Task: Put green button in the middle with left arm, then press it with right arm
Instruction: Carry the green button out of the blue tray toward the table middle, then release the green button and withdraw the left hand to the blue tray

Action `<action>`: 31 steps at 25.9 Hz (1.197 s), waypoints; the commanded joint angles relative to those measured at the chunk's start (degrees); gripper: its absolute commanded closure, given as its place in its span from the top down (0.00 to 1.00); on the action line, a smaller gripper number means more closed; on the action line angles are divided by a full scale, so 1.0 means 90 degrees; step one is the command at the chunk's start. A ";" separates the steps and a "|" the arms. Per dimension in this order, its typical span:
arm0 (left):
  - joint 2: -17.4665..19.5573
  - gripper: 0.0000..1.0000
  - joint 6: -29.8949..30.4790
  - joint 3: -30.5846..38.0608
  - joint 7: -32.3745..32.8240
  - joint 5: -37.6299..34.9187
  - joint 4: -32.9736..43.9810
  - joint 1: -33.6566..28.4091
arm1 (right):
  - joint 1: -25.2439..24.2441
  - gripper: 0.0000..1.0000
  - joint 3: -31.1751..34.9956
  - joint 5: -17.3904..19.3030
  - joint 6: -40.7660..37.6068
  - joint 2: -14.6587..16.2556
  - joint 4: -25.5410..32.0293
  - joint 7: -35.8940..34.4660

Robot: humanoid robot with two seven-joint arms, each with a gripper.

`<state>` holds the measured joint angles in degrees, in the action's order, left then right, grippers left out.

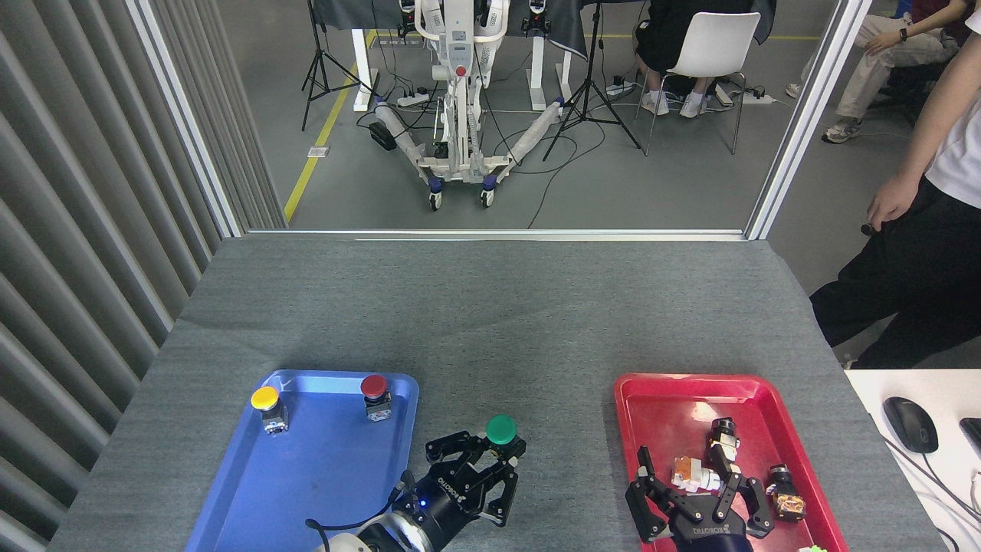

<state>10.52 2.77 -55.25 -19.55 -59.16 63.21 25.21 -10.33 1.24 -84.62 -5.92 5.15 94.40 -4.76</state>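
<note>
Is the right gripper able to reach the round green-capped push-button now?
Probably yes: the green-capped button sits uncovered atop the left gripper, and only bare grey cloth lies between it and the open right gripper.

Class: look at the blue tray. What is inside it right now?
Inside the blue tray stand two push-buttons: a yellow-capped button near the far left corner and a red-capped button near the far right. The rest shows bare except where the left arm covers the tray's near right part.
</note>
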 commanded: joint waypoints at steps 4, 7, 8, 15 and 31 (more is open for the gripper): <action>-0.1101 0.00 -0.0045 -0.0111 0.0004 -0.0457 -0.1418 0.0168 | -0.0004 1.00 -0.0001 0.0008 0.0004 -0.0005 0.0000 0.0001; -0.1267 0.00 -0.0308 -0.0101 0.0004 -0.0711 -0.1730 0.0178 | -0.0004 1.00 -0.0001 -0.0002 0.0004 0.0004 -0.0010 0.0001; -0.1267 0.00 -0.0416 -0.0101 0.0004 -0.0721 -0.1769 0.0168 | 0.0005 1.00 -0.0001 -0.0002 0.0004 0.0004 -0.0010 0.0001; -0.1286 0.53 -0.0523 -0.0033 -0.0054 -0.0721 -0.1818 0.0129 | 0.0005 1.00 -0.0020 0.0008 0.0004 0.0014 -0.0078 0.0001; -0.0535 0.99 -0.0523 0.0748 0.0004 -0.0721 0.0506 -0.0896 | 0.0064 1.00 -0.0196 0.0017 0.0023 0.0034 -0.0166 -0.0008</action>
<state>2.57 -1.77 -52.13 -19.80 -65.70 59.12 21.00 -10.16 -0.45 -84.47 -5.57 5.46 92.89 -4.88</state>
